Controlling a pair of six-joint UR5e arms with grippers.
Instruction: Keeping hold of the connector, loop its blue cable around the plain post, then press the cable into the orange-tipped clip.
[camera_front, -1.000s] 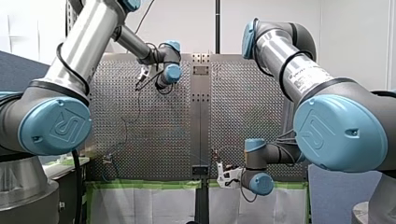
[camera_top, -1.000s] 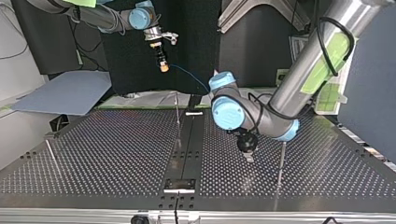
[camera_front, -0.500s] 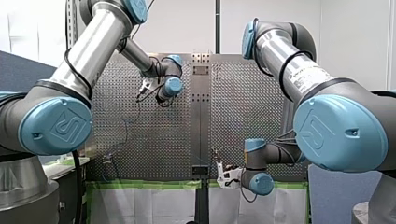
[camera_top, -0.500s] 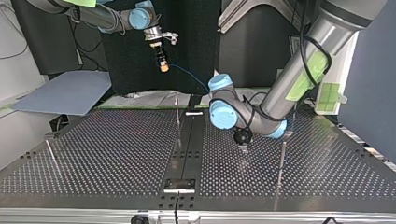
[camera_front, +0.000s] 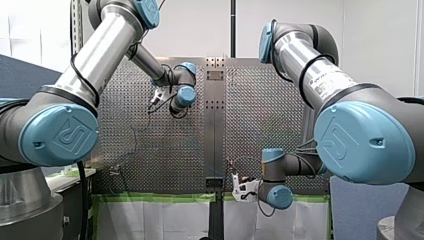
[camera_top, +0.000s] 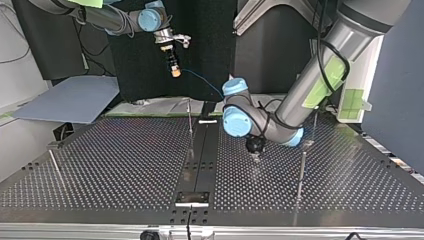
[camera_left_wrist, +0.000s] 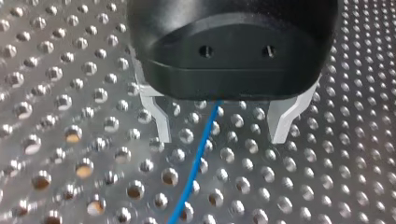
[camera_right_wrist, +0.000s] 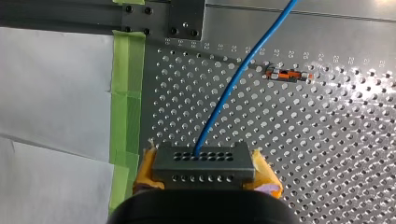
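Well, starting at the front view's left, our left end effector (camera_left_wrist: 220, 137) hangs close over the counter (camera_left_wrist: 70, 93). Its metal fingers (camera_left_wrist: 156, 114) stand wide apart, and the cable (camera_left_wrist: 201, 149) runs between them, touching neither as far as we can tell. Near it in the top view stands a bare post (camera_top: 301, 170), which we take for the plain one; we see no loop around it. Moving right, the cable lifts off the counter in a slack line toward the edge with the green tape (camera_right_wrist: 126, 93). There our right end effector (camera_right_wrist: 204, 176) is clamped on the connector (camera_right_wrist: 203, 158), with yellow pads (camera_right_wrist: 145, 168) pressed to its two short ends and the cable leaving its upper face. The clip (camera_right_wrist: 287, 74) lies ahead of it, near the cable but apart from it.

We judge the cable thin, light and limp. It will sag and follow any pull, so it needs tension to stay round a post. Its jacket looks smooth and may slide through metal fingers, which suits a loose guiding pinch along its run. The connector is the rigid part, and its flat ends are the sound place to hold.
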